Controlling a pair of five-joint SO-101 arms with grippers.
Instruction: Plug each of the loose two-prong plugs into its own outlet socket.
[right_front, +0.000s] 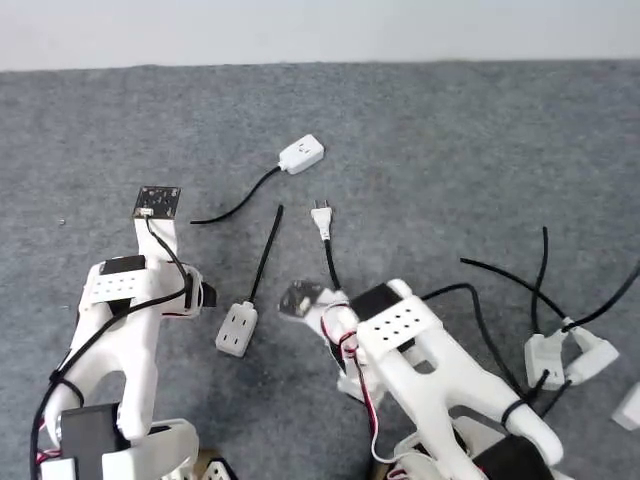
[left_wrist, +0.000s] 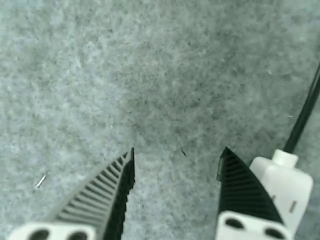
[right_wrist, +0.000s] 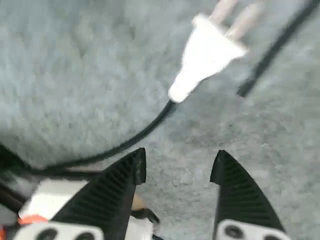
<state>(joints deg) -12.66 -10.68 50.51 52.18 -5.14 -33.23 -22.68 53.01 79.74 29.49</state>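
Table (right_front: 450, 130): grey, carpet-like top.
Left arm (right_front: 125, 330): base cut off at the picture's edge, stretched up the table.
Right arm (right_front: 430, 350): lies over the plug's cord (right_front: 330, 262), hiding its lower run.
Left gripper (left_wrist: 178, 150): jaws apart, empty; white outlet socket (left_wrist: 282, 182) just beside it, partly cut off.
Right gripper (right_wrist: 180, 153): jaws apart, empty, near the two-prong plug (right_wrist: 207, 52), whose prongs are blurred.
Second outlet socket (right_front: 301, 153): farther up the table, well apart

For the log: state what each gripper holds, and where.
Nothing is held: left gripper and right gripper are both open, the plug lying loose.
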